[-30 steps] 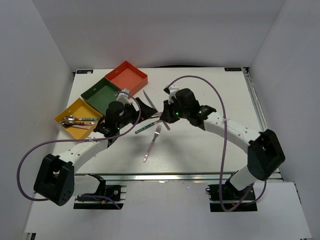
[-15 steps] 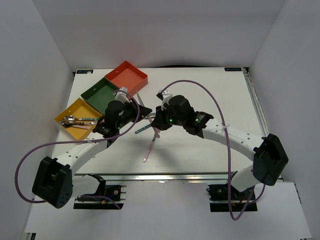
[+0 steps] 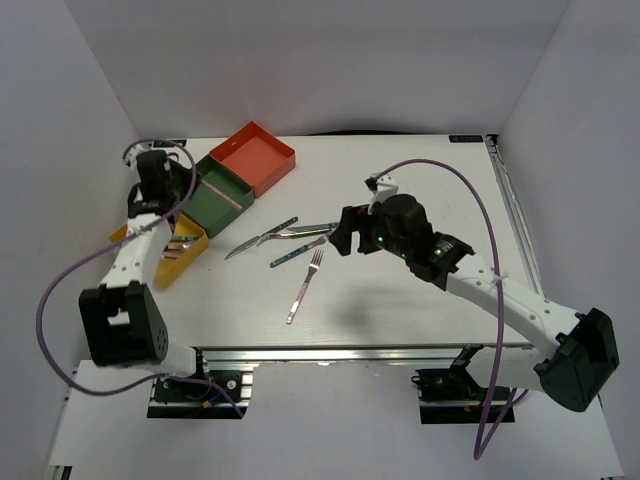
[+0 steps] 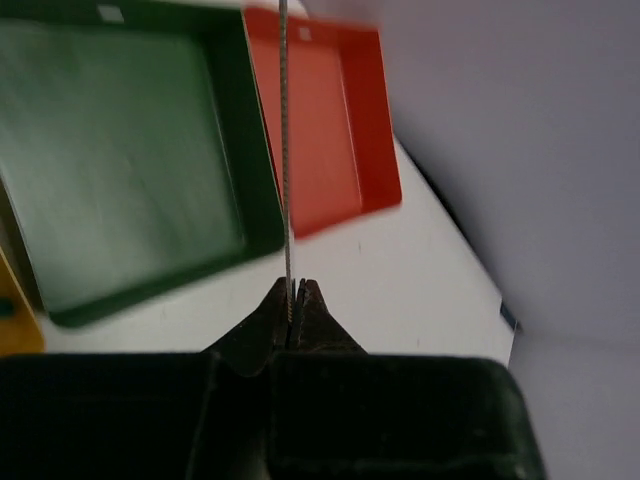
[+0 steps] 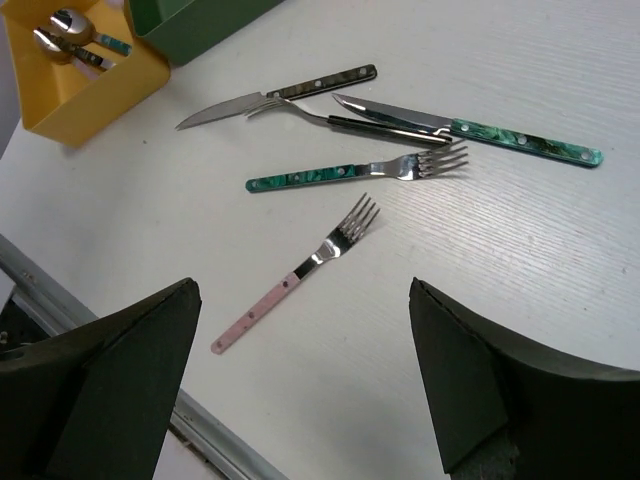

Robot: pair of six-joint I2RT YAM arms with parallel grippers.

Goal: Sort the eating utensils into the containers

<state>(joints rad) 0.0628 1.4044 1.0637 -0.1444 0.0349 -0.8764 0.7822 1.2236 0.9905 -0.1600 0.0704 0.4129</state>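
My left gripper is shut on a slim silver knife, seen edge-on and sticking out over the dark green tray toward the red-orange tray. From above, that gripper hovers between the yellow tray and the green tray. My right gripper is open above the table, empty. Under it lie a pink-handled fork, a teal-handled fork, a green-handled knife and a dark-handled knife. Spoons rest in the yellow tray.
The three trays stand in a diagonal row at the back left, the red-orange tray farthest. A metal rail runs along the table's near edge. White walls close in the left, back and right sides.
The left gripper shut on the knife at the table's middle and swung it left over the trays. The right gripper let go, opened wide and drew back to the right.
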